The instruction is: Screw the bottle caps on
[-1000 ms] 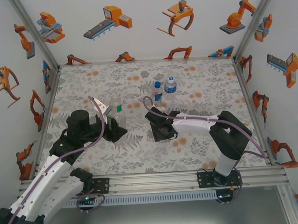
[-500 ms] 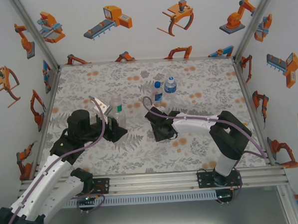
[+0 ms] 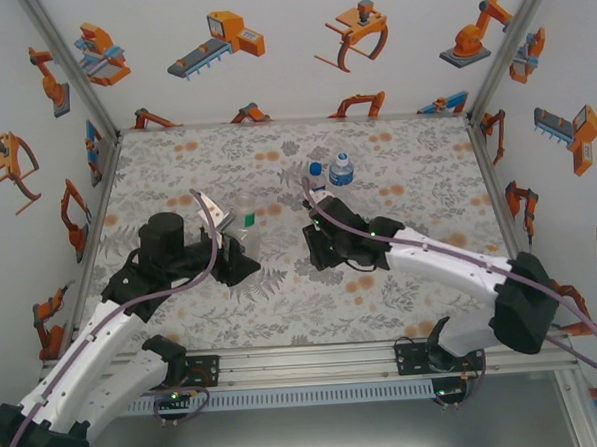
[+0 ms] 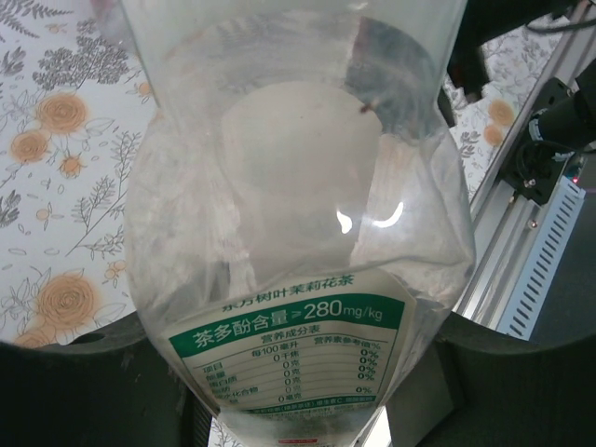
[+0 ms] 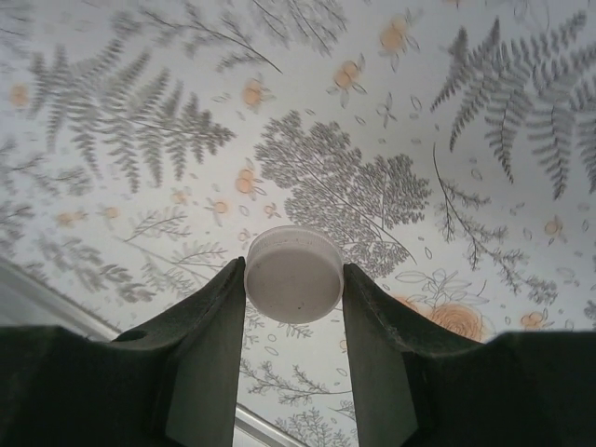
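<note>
The right arm has lifted. Its right gripper [image 5: 293, 273] pinches the white cap [image 5: 293, 277] clear of the table. At its 9 o'clock, the left gripper [image 4: 298, 382] clamps the slim bottle [image 4: 298, 214], apparently steadying it for capping. Two capped bottles [image 3: 341, 169] stand at 12 o'clock.

The right arm's elbow now lies at lower right, its tool [image 3: 320, 244] much higher. The left tool [image 3: 238, 245] holds the slim bottle [image 3: 242, 226].
</note>
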Available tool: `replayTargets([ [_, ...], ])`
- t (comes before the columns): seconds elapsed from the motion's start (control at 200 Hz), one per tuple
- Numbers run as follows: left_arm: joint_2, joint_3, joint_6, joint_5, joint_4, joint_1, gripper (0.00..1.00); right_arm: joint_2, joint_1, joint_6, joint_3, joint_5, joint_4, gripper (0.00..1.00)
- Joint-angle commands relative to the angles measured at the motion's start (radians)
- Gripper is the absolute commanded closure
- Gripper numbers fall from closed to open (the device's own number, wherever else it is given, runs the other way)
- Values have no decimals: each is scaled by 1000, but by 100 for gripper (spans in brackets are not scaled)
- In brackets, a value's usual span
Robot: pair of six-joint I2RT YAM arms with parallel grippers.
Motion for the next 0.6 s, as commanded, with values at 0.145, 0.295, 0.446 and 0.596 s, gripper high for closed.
replayTargets([
  [0.145, 18, 75, 136, 107, -49, -21, 86, -193, 6, -282, 36, -166, 36, 72],
  [0.295, 13, 94, 254, 159, -112, -42, 88, -265, 5, -375, 86, -259, 15, 75],
  [0.446, 1, 104, 335, 166, -156, -56, 89, -345, 5, -415, 89, -352, 59, 82],
  [0.596, 0, 122, 415, 161, -228, -73, 91, -381, 5, -441, 105, -463, 89, 83],
])
